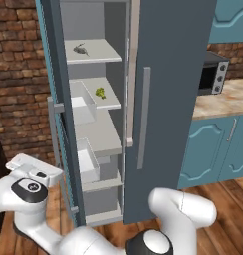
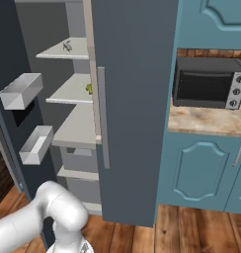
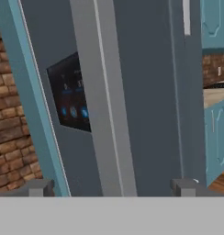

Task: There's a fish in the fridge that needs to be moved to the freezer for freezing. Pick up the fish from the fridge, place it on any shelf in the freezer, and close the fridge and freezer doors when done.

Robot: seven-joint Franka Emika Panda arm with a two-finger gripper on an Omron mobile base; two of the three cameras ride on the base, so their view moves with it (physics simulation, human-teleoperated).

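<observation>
The small dark fish (image 1: 81,50) (image 2: 67,47) lies on the top pale shelf (image 1: 103,51) of the narrow freezer (image 1: 111,30), which stands open. The freezer door (image 1: 56,74) (image 3: 146,92) is swung out to the left. Its outer face carries a black panel (image 3: 70,94) with blue lights and a grey bar handle (image 3: 107,114). My gripper (image 3: 112,188) is open and faces that outer face, the handle running up between its fingertips (image 3: 40,187) with nothing held. The wider fridge door (image 1: 173,99) (image 2: 137,99) on the right is shut.
A green broccoli floret (image 1: 100,92) sits on the freezer's second shelf. Clear bins (image 2: 21,91) (image 2: 36,144) hang on the inside of the open door. A brick wall (image 1: 19,74) lies left of it. A toaster oven (image 2: 206,81) stands on the counter above teal cabinets (image 2: 201,173).
</observation>
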